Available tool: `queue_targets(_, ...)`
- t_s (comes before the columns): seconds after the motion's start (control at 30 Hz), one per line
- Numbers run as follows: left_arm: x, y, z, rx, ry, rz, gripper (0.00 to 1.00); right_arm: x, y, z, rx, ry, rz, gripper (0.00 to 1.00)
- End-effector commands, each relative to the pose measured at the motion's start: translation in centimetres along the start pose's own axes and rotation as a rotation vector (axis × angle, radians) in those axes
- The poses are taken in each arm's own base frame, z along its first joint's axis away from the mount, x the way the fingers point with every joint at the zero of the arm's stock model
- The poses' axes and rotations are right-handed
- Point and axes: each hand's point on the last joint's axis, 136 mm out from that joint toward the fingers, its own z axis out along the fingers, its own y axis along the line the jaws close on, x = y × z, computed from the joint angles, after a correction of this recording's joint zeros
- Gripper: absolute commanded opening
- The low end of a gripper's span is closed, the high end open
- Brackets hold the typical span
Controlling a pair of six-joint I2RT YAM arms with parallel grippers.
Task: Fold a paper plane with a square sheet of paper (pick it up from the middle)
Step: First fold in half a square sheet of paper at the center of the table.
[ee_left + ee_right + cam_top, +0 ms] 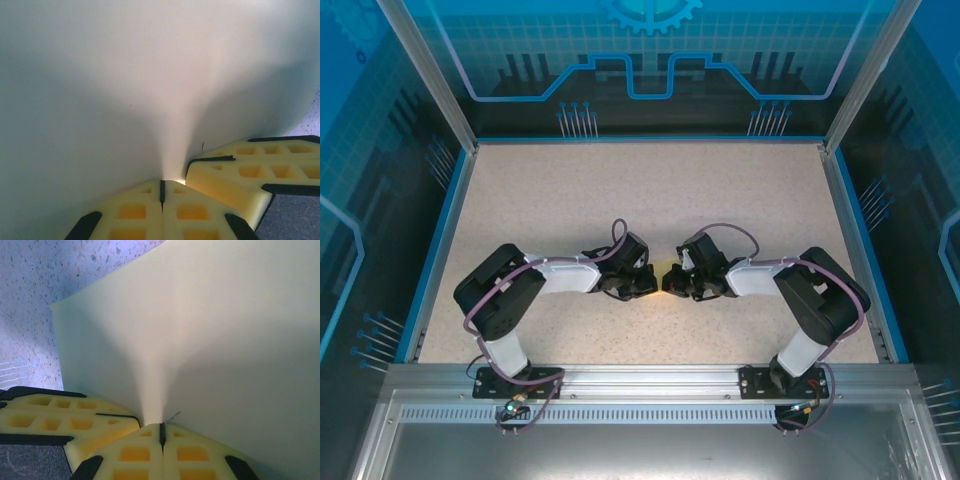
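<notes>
Now my left gripper [161, 187], at 9 o'clock, and right gripper [161, 430] pinch the square sheet of paper [225, 340] centrally. The raised ridge should enable lifting.

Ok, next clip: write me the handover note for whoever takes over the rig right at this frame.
Left tool: shut, pinching the square sheet of paper.
Right tool: shut on the same sheet, close beside the left one.
Paper: held between both tools over the middle of the table, puckered into a ridge at each pinch.
Done: sheet gripped near its middle.
Left: the folds; no plane shape visible yet.
</notes>
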Motion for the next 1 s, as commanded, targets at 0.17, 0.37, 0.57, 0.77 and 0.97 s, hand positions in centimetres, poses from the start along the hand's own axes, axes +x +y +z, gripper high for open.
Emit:
queue_targets(0.17, 2.5, 4.9, 0.9, -0.172, 0.065, -0.073, 0.00, 0.2, -4.9, -0.8, 0.128, -0.017, 0.019, 0.00)
queue_targets(0.37, 3.2, 6.4, 0.8, -0.224, 0.076, -0.096, 0.00, -1.7, -7.7, -3.3, 0.196, -0.127, 0.005, 0.00)
queue_targets(0.57, 3.1, 6.6, 0.7, -0.237, 0.070, -0.096, 0.00, -3.0, -9.8, -5.5, 0.246, -0.214, 0.036, 0.00)
queue_targets(0.77, 2.8, 6.3, 0.6, -0.243, 0.068, -0.082, 0.00, -3.6, -6.7, -7.3, 0.157, -0.260, 0.000, 0.00)
queue_targets(0.97, 2.7, 6.4, 0.6, -0.254, 0.067, -0.081, 0.00, -2.3, -1.7, -6.7, 0.022, -0.222, -0.059, 0.00)
